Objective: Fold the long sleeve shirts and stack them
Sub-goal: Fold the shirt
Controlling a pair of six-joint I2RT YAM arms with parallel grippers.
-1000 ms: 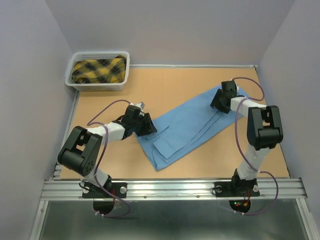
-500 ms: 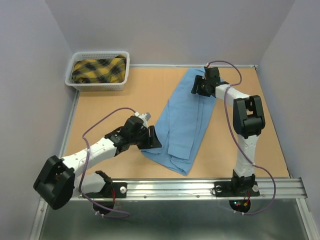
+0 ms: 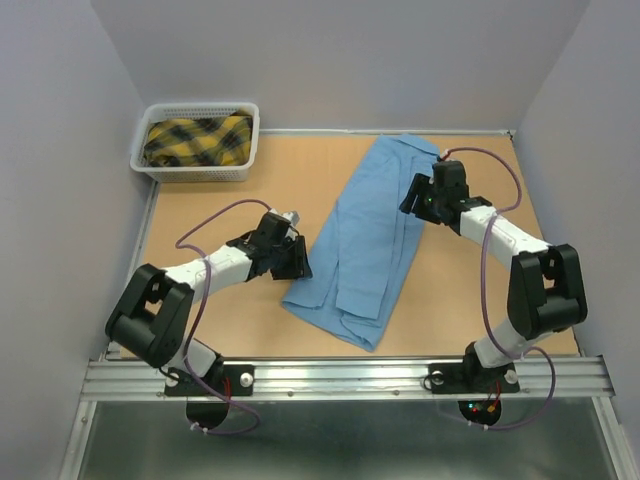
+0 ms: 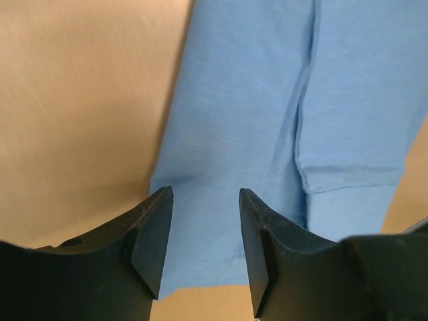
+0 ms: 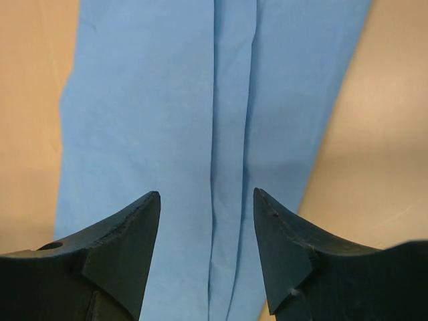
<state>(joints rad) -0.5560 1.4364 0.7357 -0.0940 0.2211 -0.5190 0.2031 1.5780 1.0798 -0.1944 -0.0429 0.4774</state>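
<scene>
Standing by the rig, I see the light blue shirt laid out on the tabletop as one long, narrow strip, its sides already turned in toward the middle, so it looks ready for a crosswise fold. The left gripper hangs low over the strip's near corner with its jaws spread and nothing pinched. Cloth shows in the gap between the fingers and bare wood lies off to the gripper's left. That looks like a deliberate place to grip, since closing there would catch the hem's edge instead of a bunched middle. Just to the right of that gripper lies a narrower panel with a stitched end, probably a tucked-in sleeve, which a careless pull could drag out of the fold. The right gripper hovers over the far half of the strip, its jaws also parted and empty, and the lengthwise creases run straight ahead beneath it. With one gripper at each end, the arms seem placed to bring one end over the other. Well beyond the left gripper, at the tabletop's far corner, sits a white basket holding a yellow and black plaid cloth.
</scene>
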